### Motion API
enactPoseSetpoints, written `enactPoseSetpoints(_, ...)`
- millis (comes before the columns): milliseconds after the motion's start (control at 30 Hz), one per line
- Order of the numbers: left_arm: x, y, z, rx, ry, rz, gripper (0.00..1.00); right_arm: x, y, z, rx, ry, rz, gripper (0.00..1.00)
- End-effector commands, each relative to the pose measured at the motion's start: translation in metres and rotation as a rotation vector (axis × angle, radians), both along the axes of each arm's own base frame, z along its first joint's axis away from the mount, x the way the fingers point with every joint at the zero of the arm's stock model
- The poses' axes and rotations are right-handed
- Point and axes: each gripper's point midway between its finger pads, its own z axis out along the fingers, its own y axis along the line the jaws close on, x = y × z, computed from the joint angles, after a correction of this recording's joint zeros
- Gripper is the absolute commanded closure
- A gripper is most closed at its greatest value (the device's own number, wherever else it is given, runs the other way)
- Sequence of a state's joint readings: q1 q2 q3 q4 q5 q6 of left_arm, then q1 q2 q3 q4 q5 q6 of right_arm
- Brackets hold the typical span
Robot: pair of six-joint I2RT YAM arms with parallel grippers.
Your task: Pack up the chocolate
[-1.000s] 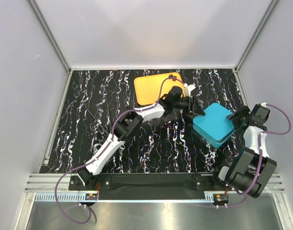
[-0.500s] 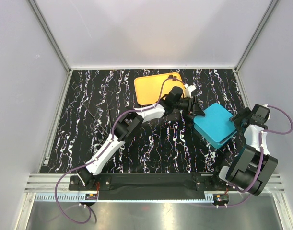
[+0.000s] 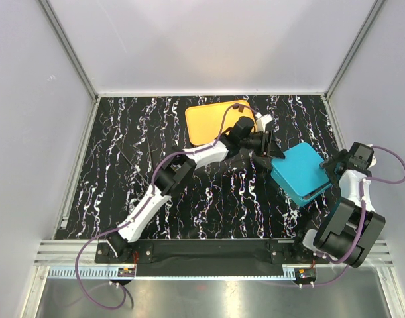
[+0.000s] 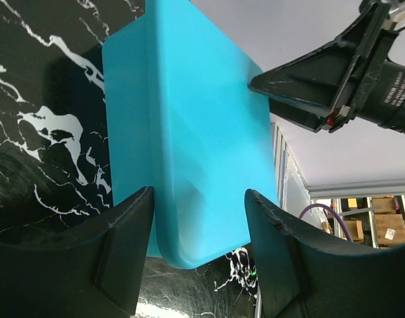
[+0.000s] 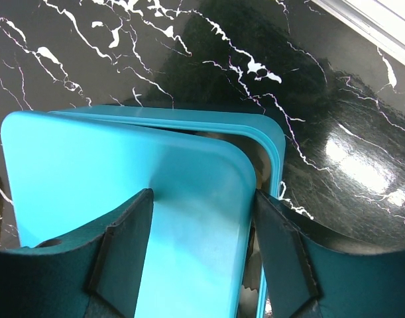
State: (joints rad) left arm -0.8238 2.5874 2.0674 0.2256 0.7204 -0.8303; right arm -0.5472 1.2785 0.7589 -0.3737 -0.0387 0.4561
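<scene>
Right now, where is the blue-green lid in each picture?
Top camera: the teal lid lies right of the middle, at a slant.
Left wrist camera: it fills the middle, reaching up to the top edge.
Right wrist camera: it covers the lower left, sitting askew on the teal box, whose rim peeks out on the right.
Shared landmark: the black table with white veins shows around the lid in all three.
</scene>
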Motion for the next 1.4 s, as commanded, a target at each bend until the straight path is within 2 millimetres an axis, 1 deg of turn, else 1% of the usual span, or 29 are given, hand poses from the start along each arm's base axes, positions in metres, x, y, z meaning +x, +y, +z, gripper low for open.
enactPoseSetpoints(0, 0.004, -0.003, 0.063, -0.082, -0.116, 0.01, 0.39, 0.01, -0.01, 0.022, -0.043, -0.047, 0.001, 0.32)
enactPoseSetpoints(33, 0.006, -0.003, 0.063, -0.077, -0.124, 0.012, 0.39, 0.011, -0.011, 0.025, -0.049, -0.05, -0.004, 0.32)
enactPoseSetpoints(133, 0.007, -0.003, 0.06, -0.062, -0.136, 0.02, 0.39, 0.007, -0.014, 0.026, -0.059, -0.028, -0.015, 0.32)
enactPoseSetpoints(200, 0.009, -0.002, 0.058, -0.055, -0.134, 0.02, 0.38, 0.005, -0.012, 0.023, -0.048, -0.008, -0.011, 0.32)
enactPoseSetpoints(267, 0.008, -0.003, 0.055, -0.049, -0.132, 0.016, 0.39, 0.002, -0.016, 0.02, -0.061, 0.012, -0.027, 0.32)
enactPoseSetpoints(367, 0.006, -0.001, 0.053, -0.039, -0.126, 0.017, 0.39, 0.001, -0.017, 0.02, -0.064, 0.015, -0.03, 0.32)
enactPoseSetpoints(400, 0.005, 0.001, 0.049, -0.031, -0.122, 0.017, 0.39, 0.0, -0.017, 0.02, -0.063, 0.022, -0.032, 0.32)
enactPoseSetpoints(467, 0.004, 0.002, 0.049, -0.026, -0.133, 0.017, 0.39, 0.0, -0.018, 0.024, -0.074, 0.018, -0.033, 0.32)
enactPoseSetpoints(500, 0.004, 0.003, 0.05, -0.027, -0.139, 0.016, 0.38, -0.001, -0.018, 0.025, -0.075, 0.026, -0.032, 0.32)
enactPoseSetpoints(633, 0.004, 0.005, 0.055, -0.027, -0.156, 0.018, 0.37, -0.002, -0.022, 0.036, -0.098, 0.02, -0.046, 0.32)
enactPoseSetpoints(800, 0.006, 0.006, 0.062, -0.026, -0.171, 0.026, 0.36, -0.004, -0.022, 0.036, -0.093, 0.039, -0.048, 0.32)
enactPoseSetpoints(900, 0.009, 0.007, 0.061, 0.001, -0.183, 0.042, 0.37, -0.004, -0.022, 0.033, -0.085, 0.05, -0.047, 0.32)
enactPoseSetpoints(933, 0.009, 0.01, 0.057, 0.024, -0.174, 0.047, 0.37, -0.004, -0.023, 0.033, -0.087, 0.055, -0.049, 0.31)
enactPoseSetpoints(967, 0.009, 0.011, 0.058, 0.032, -0.179, 0.052, 0.38, -0.005, -0.023, 0.031, -0.083, 0.062, -0.055, 0.31)
enactPoseSetpoints(1033, 0.012, 0.014, 0.053, 0.06, -0.186, 0.069, 0.38, -0.005, -0.023, 0.03, -0.081, 0.062, -0.062, 0.31)
enactPoseSetpoints(1067, 0.012, 0.015, 0.055, 0.062, -0.191, 0.074, 0.39, -0.005, -0.023, 0.031, -0.078, 0.055, -0.069, 0.3)
enactPoseSetpoints(1133, 0.014, 0.015, 0.053, 0.068, -0.2, 0.079, 0.41, -0.005, -0.022, 0.029, -0.072, 0.051, -0.07, 0.3)
enactPoseSetpoints(1267, 0.019, 0.009, 0.052, 0.057, -0.211, 0.081, 0.46, -0.009, -0.022, 0.027, -0.075, 0.067, -0.083, 0.29)
enactPoseSetpoints(1300, 0.019, 0.008, 0.045, 0.062, -0.204, 0.08, 0.49, -0.011, -0.022, 0.026, -0.074, 0.075, -0.086, 0.29)
enactPoseSetpoints(1367, 0.02, 0.003, 0.045, 0.056, -0.209, 0.089, 0.51, -0.014, -0.022, 0.026, -0.08, 0.08, -0.094, 0.28)
